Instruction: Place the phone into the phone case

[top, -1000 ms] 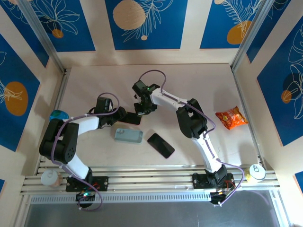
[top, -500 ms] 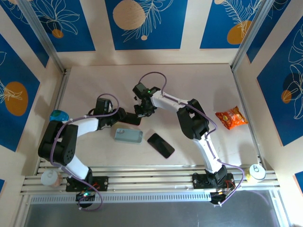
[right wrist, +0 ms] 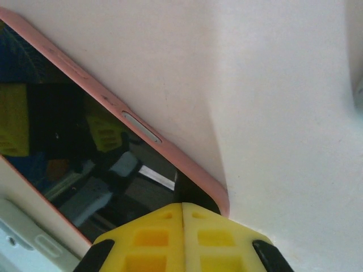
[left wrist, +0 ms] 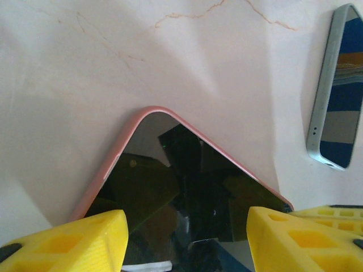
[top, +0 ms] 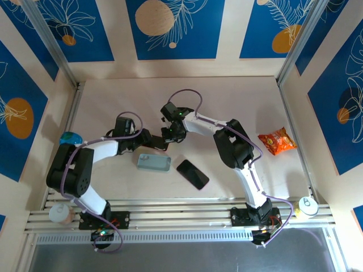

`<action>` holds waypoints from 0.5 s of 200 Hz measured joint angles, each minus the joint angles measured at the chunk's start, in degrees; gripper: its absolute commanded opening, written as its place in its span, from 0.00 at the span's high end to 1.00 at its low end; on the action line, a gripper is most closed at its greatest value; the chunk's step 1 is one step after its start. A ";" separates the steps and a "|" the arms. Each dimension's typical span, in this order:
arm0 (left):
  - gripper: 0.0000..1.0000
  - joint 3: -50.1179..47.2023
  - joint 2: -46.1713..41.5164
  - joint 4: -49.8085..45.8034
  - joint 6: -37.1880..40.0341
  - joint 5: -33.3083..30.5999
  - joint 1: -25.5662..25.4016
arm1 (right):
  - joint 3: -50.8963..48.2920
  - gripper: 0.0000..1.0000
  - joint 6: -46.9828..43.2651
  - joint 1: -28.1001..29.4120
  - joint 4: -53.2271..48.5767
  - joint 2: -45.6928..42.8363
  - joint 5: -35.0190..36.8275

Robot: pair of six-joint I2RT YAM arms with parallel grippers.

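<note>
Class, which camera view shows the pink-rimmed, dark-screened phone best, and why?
Left wrist: the pink-rimmed dark phone sits central, one rounded corner and two edges clear. Right wrist shows one edge with a side button; from the top it is a small dark shape between the arms.

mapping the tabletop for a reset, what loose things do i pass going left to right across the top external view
blue object → grey-blue case → black phone → orange snack bag

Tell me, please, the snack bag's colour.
Orange; the snack bag shows best in the top external view.
</note>
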 measured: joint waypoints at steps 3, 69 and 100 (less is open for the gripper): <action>0.41 0.44 0.37 -0.28 0.00 -0.02 0.00 | -0.55 1.00 0.52 -0.26 0.55 -0.28 -0.59; 0.41 15.93 13.22 -1.31 0.07 0.72 -0.04 | -4.81 1.00 7.08 -3.50 4.92 -2.21 -9.51; 0.41 26.25 20.79 -2.43 0.48 2.03 -0.15 | -2.47 1.00 7.89 -4.02 3.58 -0.87 -10.21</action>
